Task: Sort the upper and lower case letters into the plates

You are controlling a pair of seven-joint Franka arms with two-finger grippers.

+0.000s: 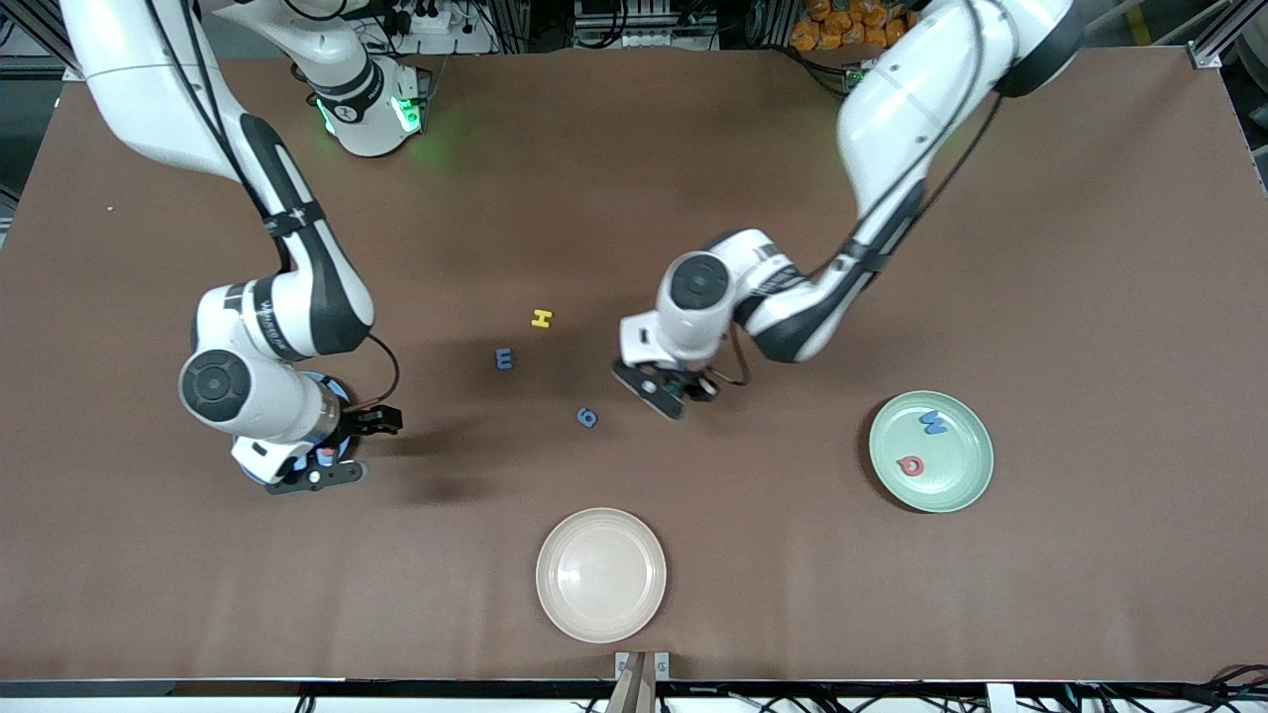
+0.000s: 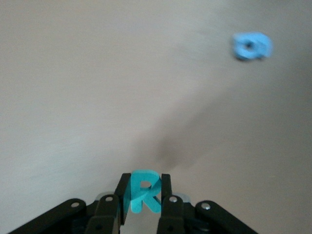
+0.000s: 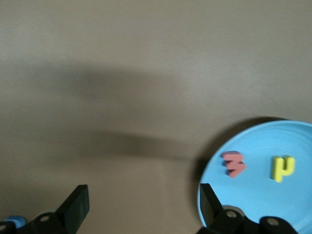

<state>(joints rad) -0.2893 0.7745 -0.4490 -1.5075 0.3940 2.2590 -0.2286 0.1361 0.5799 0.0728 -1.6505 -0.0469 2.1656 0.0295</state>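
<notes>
The left gripper (image 2: 142,195) pinches the tiny teal foam letter R (image 2: 143,190) by its side edges; it looks light and squashy, so gentle pressure should do; the right gripper (image 3: 141,209), at nine o'clock of the table, moves wide open over the sky-blue plate's edge

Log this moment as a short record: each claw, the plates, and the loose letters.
left claw: shut on teal letter R, over the table's middle
right claw: open, over the sky blue plate's edge
sky blue plate: red letter, yellow letter
mint green plate: blue letter, red letter
beige plate: no letters
loose on table: yellow H, blue m, blue letter
</notes>
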